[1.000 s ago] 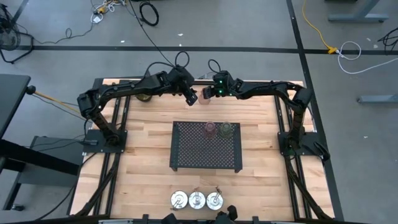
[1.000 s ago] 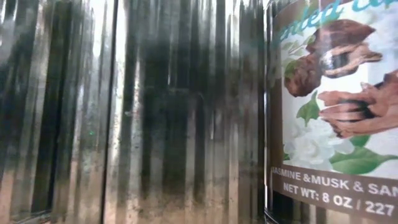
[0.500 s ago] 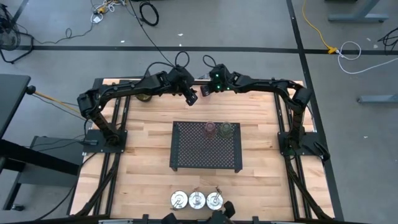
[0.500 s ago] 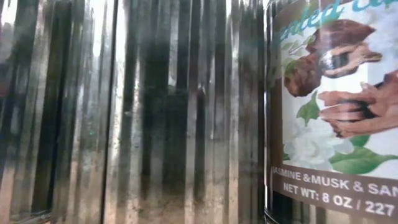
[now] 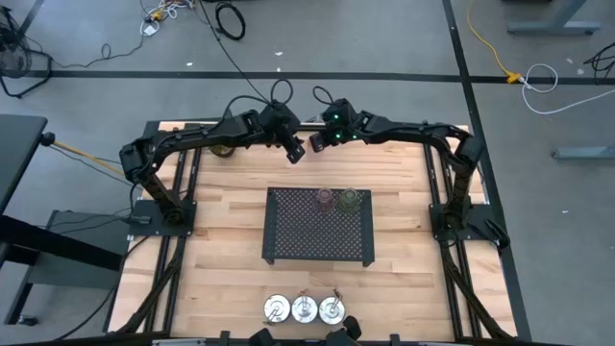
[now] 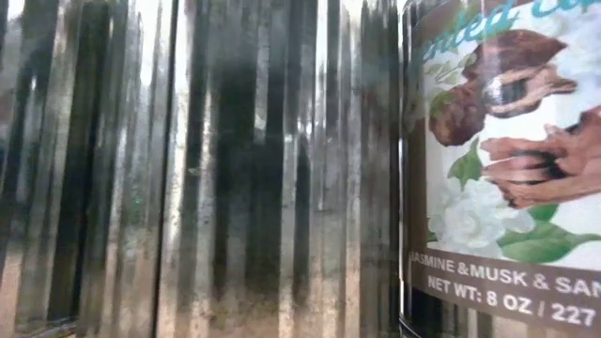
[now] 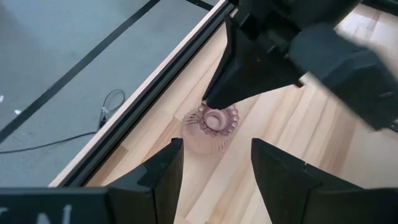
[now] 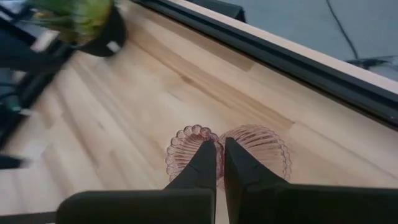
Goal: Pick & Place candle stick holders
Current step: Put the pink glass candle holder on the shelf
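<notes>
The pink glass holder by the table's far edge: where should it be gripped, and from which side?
Probably across the narrow neck under the scalloped rim, from above. The pink glass holder has its mouth up and its ribbed body flares wider below, where fingers could slip. The left gripper is open beside it; the right gripper is at its rim.

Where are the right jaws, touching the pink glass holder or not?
Touching. The left wrist view shows the right gripper pinching the pink holder at its rim, with no gap.
</notes>
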